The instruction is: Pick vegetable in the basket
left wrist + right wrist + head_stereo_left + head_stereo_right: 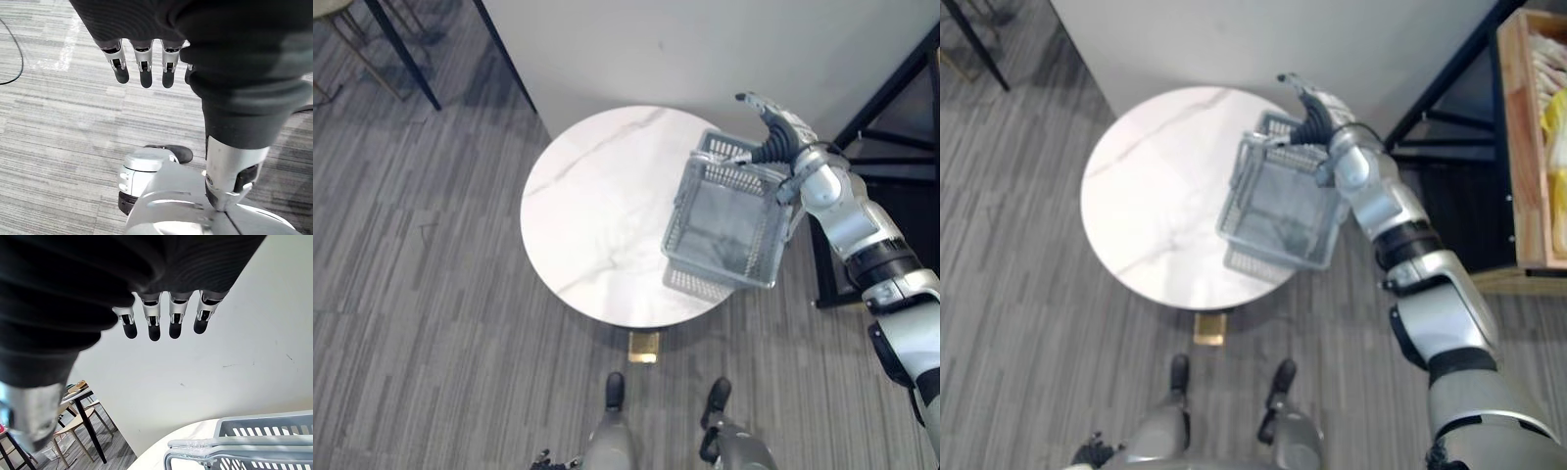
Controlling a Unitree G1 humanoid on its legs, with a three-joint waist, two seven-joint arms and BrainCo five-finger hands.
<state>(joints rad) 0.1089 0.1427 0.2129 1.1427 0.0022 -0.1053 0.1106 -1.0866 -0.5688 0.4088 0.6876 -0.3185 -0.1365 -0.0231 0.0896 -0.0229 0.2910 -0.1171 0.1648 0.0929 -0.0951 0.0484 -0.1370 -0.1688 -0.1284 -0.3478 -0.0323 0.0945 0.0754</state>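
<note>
- Basket [722,220] stands on the table, jutting past its right edge. Its handles lie folded, free of the right hand [781,125], whose fingers are straight, not curled.
- Basket looks empty. A pale leafy vegetable [1555,117] lies in a wooden crate [1526,147], well apart from those fingers.
- Left hand [142,61] hangs low, fingers straight and holding nothing.

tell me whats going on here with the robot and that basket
The robot's right hand is empty above a grey basket, which stands on the right side of the round white table. Its fingers are straight and the basket looks empty. The left hand hangs low over the carpet, fingers straight. Yellowish vegetables lie in a wooden crate to the right.
</note>
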